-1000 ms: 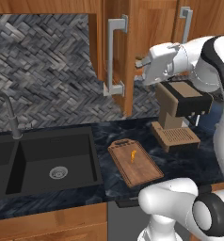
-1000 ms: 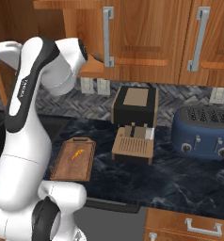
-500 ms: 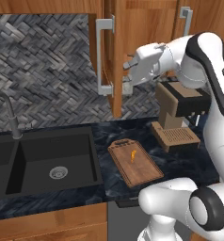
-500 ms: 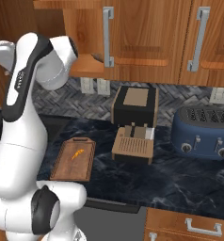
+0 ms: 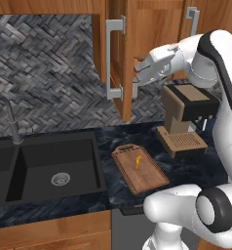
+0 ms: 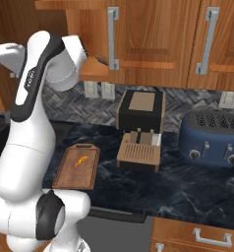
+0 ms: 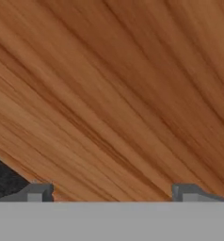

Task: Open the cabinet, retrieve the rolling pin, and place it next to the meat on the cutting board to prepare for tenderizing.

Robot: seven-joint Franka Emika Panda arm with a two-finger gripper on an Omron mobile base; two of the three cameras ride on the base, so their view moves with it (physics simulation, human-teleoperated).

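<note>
I have the tool up at the cabinet, its fingers spread wide with nothing between them. In the left base view it sits just behind the swung-out door, close to that door's inner face and level with the lower end of its grey bar handle. Through the hand view I see the two fingertips set far apart against wood grain, with a dark corner at the lower left; whether they touch the wood I cannot tell.

The rolling pin I cannot make out from here.

Well below the tool, the board lies flat on the dark counter, just right of the black sink. The meat rests on it as a small orange sliver near the middle. From the right base view the board lies to the right of my arm, with the meat on its upper half. A brown coffee machine stands right of the board, and a blue toaster further right.
</note>
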